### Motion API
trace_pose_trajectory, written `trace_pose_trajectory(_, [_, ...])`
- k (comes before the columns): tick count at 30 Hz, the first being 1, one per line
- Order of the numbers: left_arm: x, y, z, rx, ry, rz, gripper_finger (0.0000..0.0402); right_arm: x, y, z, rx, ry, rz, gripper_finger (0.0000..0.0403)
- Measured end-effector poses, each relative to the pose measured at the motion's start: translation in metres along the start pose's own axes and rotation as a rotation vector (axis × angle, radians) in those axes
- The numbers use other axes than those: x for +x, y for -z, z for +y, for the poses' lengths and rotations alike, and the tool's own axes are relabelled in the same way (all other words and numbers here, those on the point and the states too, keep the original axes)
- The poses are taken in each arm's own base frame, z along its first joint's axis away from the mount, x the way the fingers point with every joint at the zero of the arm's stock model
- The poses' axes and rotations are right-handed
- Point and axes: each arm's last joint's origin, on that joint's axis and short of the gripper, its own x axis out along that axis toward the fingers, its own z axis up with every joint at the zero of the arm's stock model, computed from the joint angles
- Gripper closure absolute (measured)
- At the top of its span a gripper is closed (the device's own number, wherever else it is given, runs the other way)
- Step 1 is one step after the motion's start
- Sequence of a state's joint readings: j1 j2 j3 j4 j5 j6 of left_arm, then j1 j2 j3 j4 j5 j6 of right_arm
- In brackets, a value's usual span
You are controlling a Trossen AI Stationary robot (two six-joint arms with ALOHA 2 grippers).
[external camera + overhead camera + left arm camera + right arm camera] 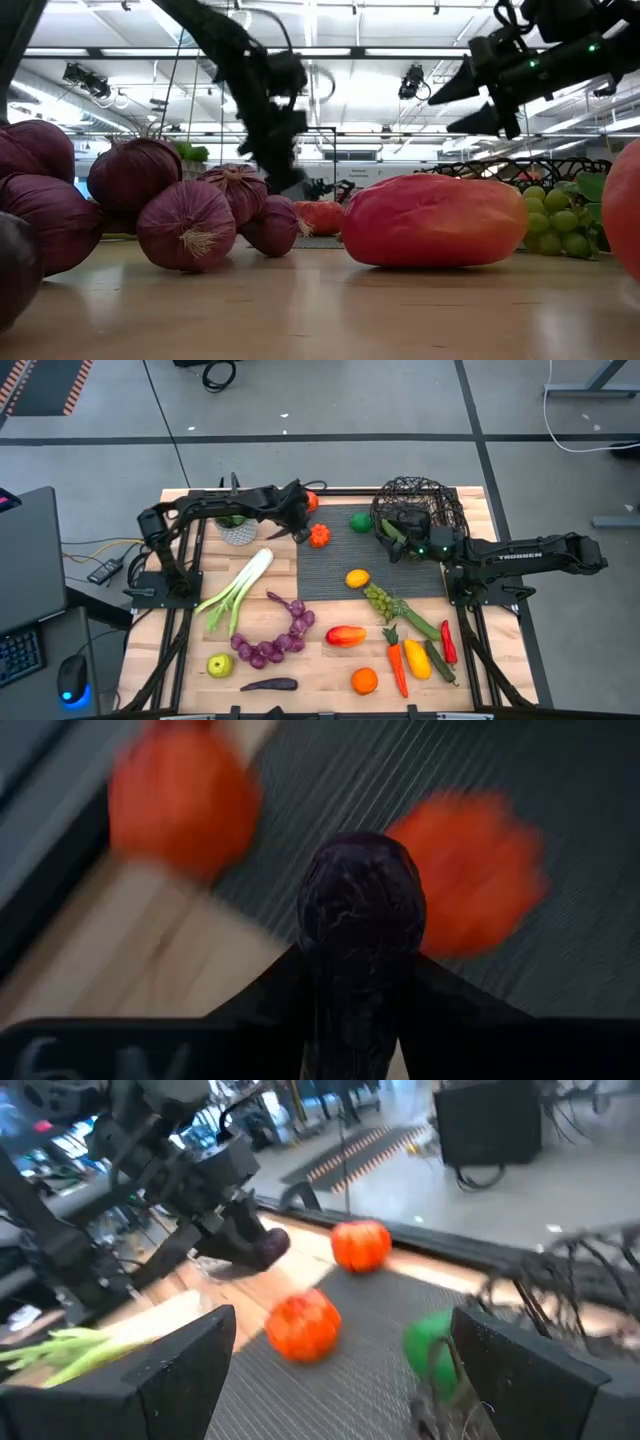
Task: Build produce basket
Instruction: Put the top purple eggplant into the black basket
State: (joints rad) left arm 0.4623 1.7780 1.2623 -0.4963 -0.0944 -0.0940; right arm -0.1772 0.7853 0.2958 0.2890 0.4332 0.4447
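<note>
My left gripper (297, 525) reaches over the far left part of the table, beside a ribbed orange-red fruit (318, 536) on the dark mat (330, 570), and is shut on a dark purple aubergine (362, 900). A second orange fruit (312, 501) lies at the far edge. The dark wire basket (425, 505) stands at the far right on the mat, with a green vegetable (360, 521) to its left. My right gripper (398, 538) hovers open at the basket's near-left rim, holding nothing. More produce lies across the near half of the table. My left gripper pinches the aubergine between its two fingers (290, 990), which come slanting down from the table's left. The fingers lie along its sides, and its rounded end (362, 870) sticks out past the fingertips. In the right wrist view the aubergine (265, 1245) hangs just above the wood.
A small potted plant (237, 528) stands just left of my left gripper. A leek (240, 590), a string of purple bulbs (275, 640), an apple (220, 664), another aubergine (268, 684), green grapes (380, 600), carrots, peppers and oranges fill the near side.
</note>
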Motion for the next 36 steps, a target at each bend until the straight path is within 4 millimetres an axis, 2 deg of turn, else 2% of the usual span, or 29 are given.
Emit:
trace_pose_trajectory(5, [-0.034,-0.020,-0.012,-0.017,0.066,-0.232,0.0252,0.001,-0.001,0.003,0.007,-0.048,-0.002,0.0026])
trace_pose_trajectory(9, [-0.058,-0.036,-0.027,-0.003,0.197,-0.436,0.0257,0.005,0.006,0.006,-0.027,-0.060,0.034,0.0026])
trace_pose_trajectory(13, [-0.073,-0.046,-0.049,0.014,0.323,-0.587,0.0268,0.013,0.011,0.017,-0.089,-0.106,0.008,0.0026])
trace_pose_trajectory(20, [-0.086,-0.050,-0.077,0.012,0.420,-0.711,0.0257,0.024,0.013,0.030,-0.164,-0.133,-0.120,0.0026])
trace_pose_trajectory(25, [-0.095,-0.052,-0.089,-0.016,0.482,-0.783,0.0257,0.030,0.016,0.037,-0.162,-0.225,-0.156,0.0026])
trace_pose_trajectory(30, [-0.095,-0.051,-0.103,-0.004,0.517,-0.820,0.0258,0.028,0.018,0.049,-0.240,-0.338,-0.232,0.0026])
trace_pose_trajectory(36, [-0.093,-0.052,-0.108,-0.016,0.527,-0.845,0.0250,0.033,0.015,0.061,-0.272,-0.344,-0.281,0.0026])
